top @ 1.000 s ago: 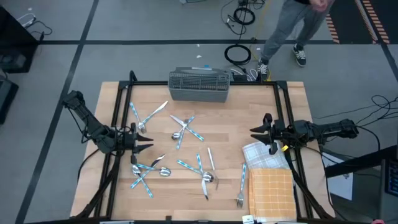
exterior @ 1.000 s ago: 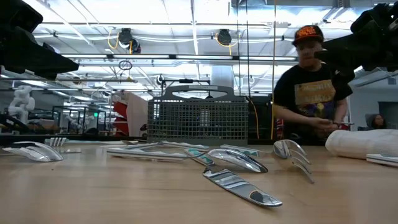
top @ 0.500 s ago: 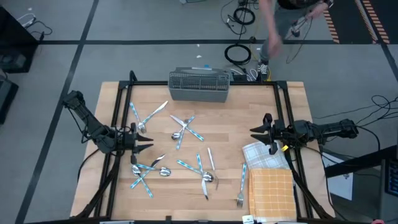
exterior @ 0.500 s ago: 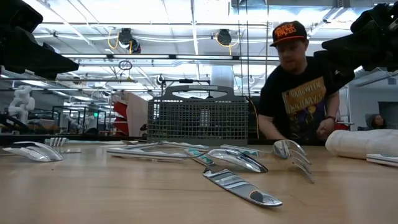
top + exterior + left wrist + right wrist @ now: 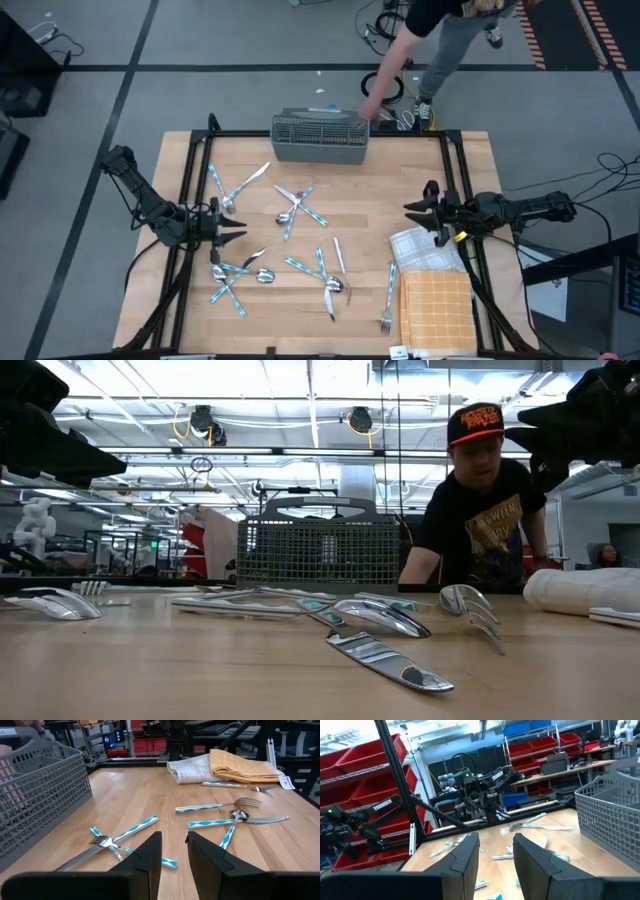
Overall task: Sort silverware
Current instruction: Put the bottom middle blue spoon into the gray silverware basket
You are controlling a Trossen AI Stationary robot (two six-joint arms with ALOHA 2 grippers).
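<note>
A person [image 5: 430, 25] who stood back from the far edge a second ago now bends in, a hand reaching beside the caddy [image 5: 320, 137]; only the right arm has moved, rising slightly, so sorting probably hasn't begun. The left hand [image 5: 232, 228] and right hand [image 5: 418, 215] hover at opposite edges, fingers slightly spread, holding nothing. The silverware [image 5: 298, 208] lies scattered across the wooden surface [image 5: 370, 190], cloths [image 5: 430, 280] near the right hand. Shelving and red bins fill the room.
</note>
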